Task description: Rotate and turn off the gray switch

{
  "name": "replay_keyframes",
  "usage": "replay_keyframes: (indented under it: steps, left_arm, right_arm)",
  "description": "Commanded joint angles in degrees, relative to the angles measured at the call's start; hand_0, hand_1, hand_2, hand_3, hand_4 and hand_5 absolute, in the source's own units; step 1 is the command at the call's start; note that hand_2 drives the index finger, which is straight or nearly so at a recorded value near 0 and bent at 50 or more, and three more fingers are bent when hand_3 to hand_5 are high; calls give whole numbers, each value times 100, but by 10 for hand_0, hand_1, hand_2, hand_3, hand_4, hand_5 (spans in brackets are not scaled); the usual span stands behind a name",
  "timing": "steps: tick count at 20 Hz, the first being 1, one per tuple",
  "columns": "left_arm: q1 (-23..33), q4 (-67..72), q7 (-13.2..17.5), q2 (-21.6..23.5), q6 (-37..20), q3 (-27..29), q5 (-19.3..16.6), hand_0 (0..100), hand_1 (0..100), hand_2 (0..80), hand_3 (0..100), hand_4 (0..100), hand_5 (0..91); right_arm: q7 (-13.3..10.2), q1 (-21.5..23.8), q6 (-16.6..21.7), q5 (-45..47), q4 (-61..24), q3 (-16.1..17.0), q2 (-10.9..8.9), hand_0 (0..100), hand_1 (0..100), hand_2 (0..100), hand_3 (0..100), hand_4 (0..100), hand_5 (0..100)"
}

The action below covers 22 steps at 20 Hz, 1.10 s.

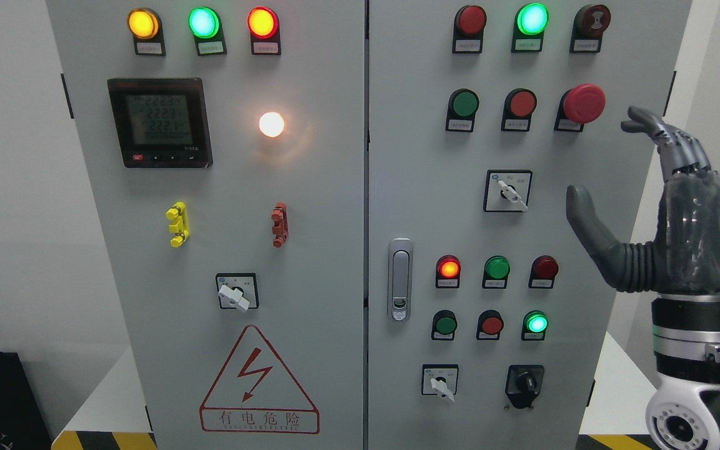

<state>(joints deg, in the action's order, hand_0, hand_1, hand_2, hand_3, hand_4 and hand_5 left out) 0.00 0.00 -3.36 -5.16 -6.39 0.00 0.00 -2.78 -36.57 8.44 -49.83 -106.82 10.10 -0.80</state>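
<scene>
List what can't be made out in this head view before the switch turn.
- Label text under the indicator lamps and push buttons: too small, head view.
- Position marks around the gray switch: too small.
- Meter digits: blurred, partly legible.
- Right hand: arm below the wrist cut off by the bottom right edge.
- Left hand: out of frame.

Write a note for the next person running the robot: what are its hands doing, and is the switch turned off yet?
Right hand: raised at the cabinet's right edge, fingers open, holding nothing.
Left hand: out of view.
Nearest gray switch: on the right door, left of the hand, knob pointing down-right. The hand is not touching it.
Done: only the arm is raised.
Left: reach the switch, grip the knob, rotate it to off.
</scene>
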Motion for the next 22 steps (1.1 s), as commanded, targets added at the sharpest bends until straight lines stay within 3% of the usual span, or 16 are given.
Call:
replay_keyframes:
  steps: [1, 4, 7, 11, 15, 22]
  left_arm:
    - [-53, -141, 2, -3, -3, 44, 114, 120, 389, 0, 0, 0, 0]
    - [-53, -141, -7, -3, -3, 44, 114, 120, 389, 0, 0, 0, 0]
    - [-53, -141, 2, -3, 6, 44, 114, 120, 389, 0, 0, 0, 0]
    - [-53, -141, 2, 6, -3, 44, 114, 120, 389, 0, 0, 0, 0]
    - [-53, -141, 2, -3, -3, 44, 114, 120, 389, 0, 0, 0, 0]
    - [-53, -141, 2, -3, -3, 44, 114, 120, 389, 0, 0, 0, 0]
  right_arm:
    - [5, 123, -132, 17, -5, 10, 229, 125, 343, 305, 802, 941, 1000]
    - [5, 194, -202, 17, -5, -52, 247, 77, 309, 357, 830, 947, 1000]
    - [40, 290, -282, 17, -5, -96, 440, 30, 281, 403, 849, 951, 1000]
    - [40, 475, -317, 17, 4, -289, 528, 0, 276, 454, 860, 956, 1000]
    - [40, 309, -958, 26, 12, -456, 581, 0, 266, 509, 865, 956, 1000]
    - [58, 36, -1354, 26, 100, -597, 590, 0, 264, 550, 877, 955, 1000]
